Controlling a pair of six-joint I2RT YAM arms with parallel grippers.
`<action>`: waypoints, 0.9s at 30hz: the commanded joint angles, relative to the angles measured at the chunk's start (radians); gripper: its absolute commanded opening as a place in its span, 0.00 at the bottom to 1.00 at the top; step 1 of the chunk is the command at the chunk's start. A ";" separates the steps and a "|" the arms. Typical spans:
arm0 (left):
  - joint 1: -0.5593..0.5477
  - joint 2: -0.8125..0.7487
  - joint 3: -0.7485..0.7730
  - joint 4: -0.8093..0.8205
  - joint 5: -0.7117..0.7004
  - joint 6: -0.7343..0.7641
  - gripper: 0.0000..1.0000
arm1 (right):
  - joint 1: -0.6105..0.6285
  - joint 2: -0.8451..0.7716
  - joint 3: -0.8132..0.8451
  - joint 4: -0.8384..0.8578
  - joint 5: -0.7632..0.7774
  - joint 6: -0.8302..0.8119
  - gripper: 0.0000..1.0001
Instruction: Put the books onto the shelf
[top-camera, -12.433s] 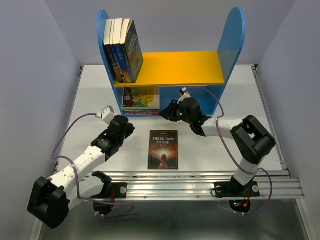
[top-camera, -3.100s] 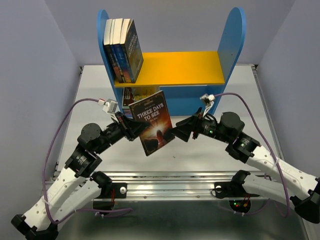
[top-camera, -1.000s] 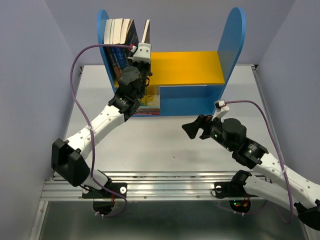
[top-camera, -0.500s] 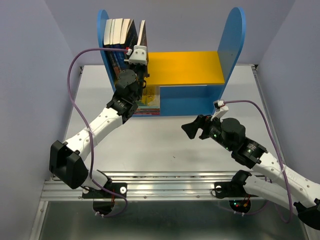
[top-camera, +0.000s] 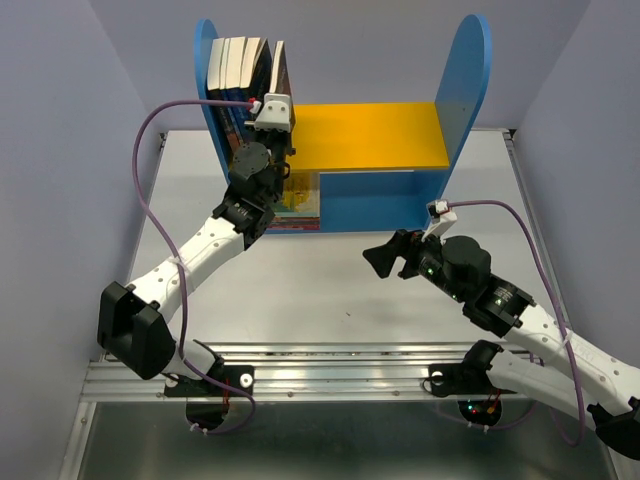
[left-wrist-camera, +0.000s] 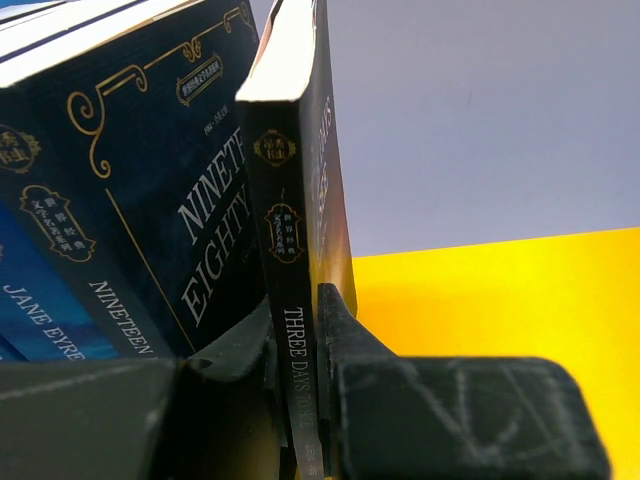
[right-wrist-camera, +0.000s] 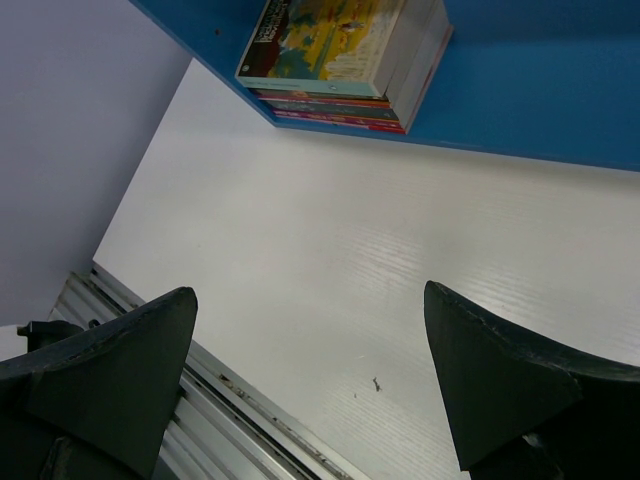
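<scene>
The left gripper (left-wrist-camera: 300, 345) is closed narrowly on the dark "Three Days to See" book (left-wrist-camera: 290, 200), one finger (left-wrist-camera: 240, 345) on the side facing the other books and the other finger (left-wrist-camera: 345, 335) against the front cover, pinching the lower part of the spine. The book stands nearly upright over the yellow upper board (left-wrist-camera: 500, 290) of the shelf (top-camera: 475, 80), at the left end, just beside the blue "Nineteen Eighty-Four" (left-wrist-camera: 190, 180), which leans left against a blue "Jane Eyre" (left-wrist-camera: 40, 300). The fingers hide the held book's bottom edge, so whether it touches the board cannot be told, nor whether its cover touches its neighbour. From the top view, the left arm reaches up and forward from the near left of the bench (top-camera: 330, 290) to the row of books (top-camera: 240, 65) that stands against the shelf's left side panel. In the blue lower compartment a small stack of books (right-wrist-camera: 330, 50) lies flat, the top one with a yellow and teal cover. The right gripper (right-wrist-camera: 310, 292) hangs with its jaws spread wide and nothing between them, above the bare white bench surface in front of the shelf, pointing left and well apart from the shelf and the books. A metal rail (top-camera: 350, 370) runs along the near edge of the bench.
</scene>
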 joint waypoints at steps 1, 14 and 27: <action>0.014 -0.043 -0.011 0.110 -0.031 0.028 0.00 | 0.005 -0.010 0.015 0.020 -0.003 -0.005 1.00; 0.031 -0.033 -0.017 0.144 -0.018 0.028 0.00 | 0.005 -0.013 0.015 0.018 -0.005 -0.006 1.00; 0.031 -0.053 -0.032 0.153 -0.020 0.033 0.18 | 0.005 -0.013 0.012 0.018 -0.014 -0.003 1.00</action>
